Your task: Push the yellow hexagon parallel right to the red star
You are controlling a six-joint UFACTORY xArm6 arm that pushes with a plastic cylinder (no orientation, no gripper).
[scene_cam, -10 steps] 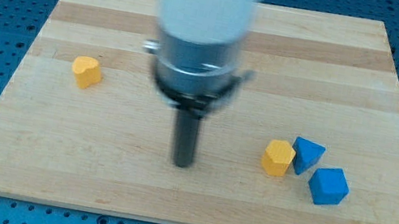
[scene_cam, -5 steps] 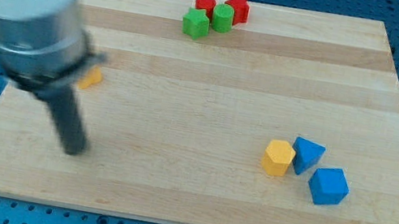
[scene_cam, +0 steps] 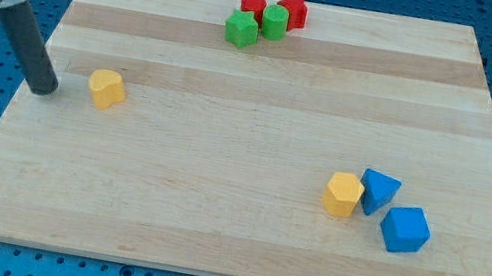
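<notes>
The yellow hexagon (scene_cam: 343, 194) lies at the view's lower right, touching a blue wedge-like block (scene_cam: 380, 191). Two red blocks sit at the view's top centre: a rounded one (scene_cam: 253, 4) and a more angular one (scene_cam: 294, 9), which looks like the red star. My tip (scene_cam: 42, 90) rests near the board's left edge, a short gap left of a second, smaller yellow block (scene_cam: 106, 89). It touches no block and is far from the hexagon.
Two green blocks (scene_cam: 241, 29) (scene_cam: 275, 21) are packed against the red ones. A blue cube (scene_cam: 405, 229) lies just right of and below the blue wedge. The wooden board (scene_cam: 238, 238) sits on a blue perforated table.
The rod has swept from the board's middle to the lower left, then up to the left edge beside the small yellow block. No block has moved.
</notes>
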